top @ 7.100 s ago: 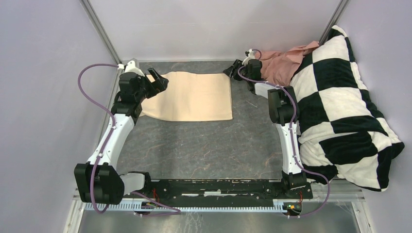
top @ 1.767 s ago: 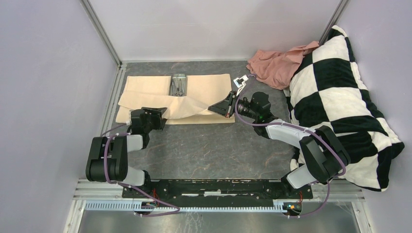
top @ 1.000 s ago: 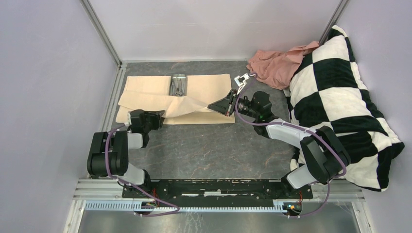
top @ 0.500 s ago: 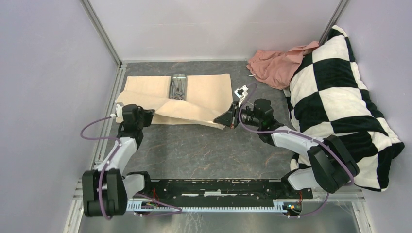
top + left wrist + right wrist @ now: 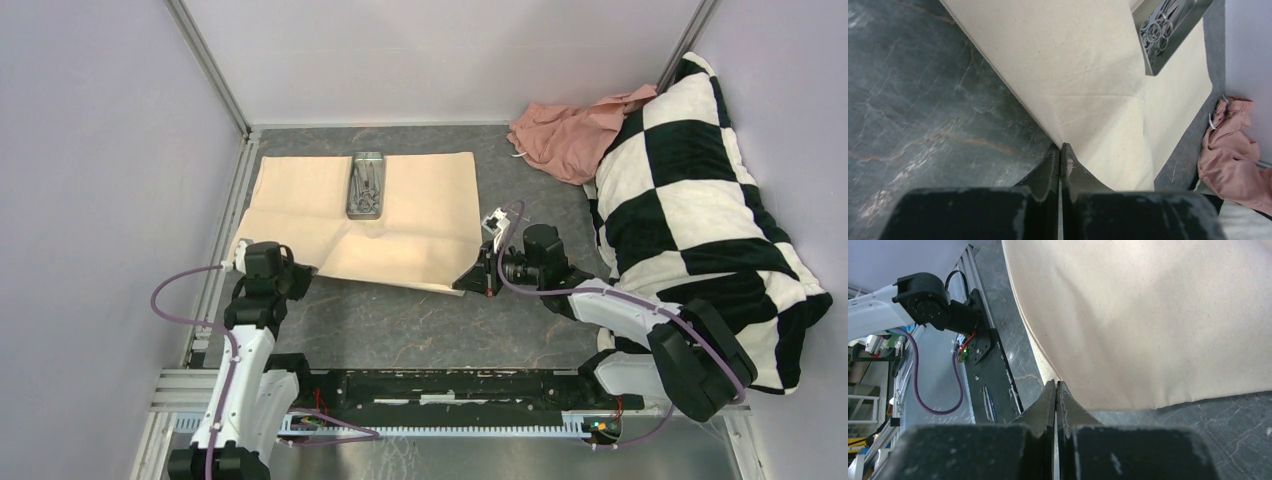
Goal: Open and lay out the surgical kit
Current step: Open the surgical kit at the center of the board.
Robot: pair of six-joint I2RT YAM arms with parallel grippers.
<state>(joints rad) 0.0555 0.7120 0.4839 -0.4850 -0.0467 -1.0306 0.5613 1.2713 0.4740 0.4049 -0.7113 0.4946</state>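
Observation:
The surgical kit's beige cloth wrap (image 5: 410,215) lies spread on the dark table. A small steel tray (image 5: 352,190) stands on its far part, holding silver scissor-handled instruments (image 5: 366,183). My left gripper (image 5: 303,273) is shut on the wrap's near-left corner. In the left wrist view the wrap (image 5: 1073,65) runs down into the closed left gripper (image 5: 1060,150), with the tray (image 5: 1193,12) and the instruments (image 5: 1155,32) at upper right. My right gripper (image 5: 465,284) is shut on the near-right corner. In the right wrist view the wrap (image 5: 1148,315) ends at the closed right gripper (image 5: 1055,387).
A crumpled pink cloth (image 5: 565,135) lies at the back right, beside a large black-and-white checkered pillow (image 5: 700,200) along the right side. Walls close in the left, back and right. The arms' base rail (image 5: 440,385) runs along the near edge.
The left gripper has closed on the wrap's corner. Both grippers have drawn the near flap toward the bases, so the fold has flattened and the tray lies fully uncovered.

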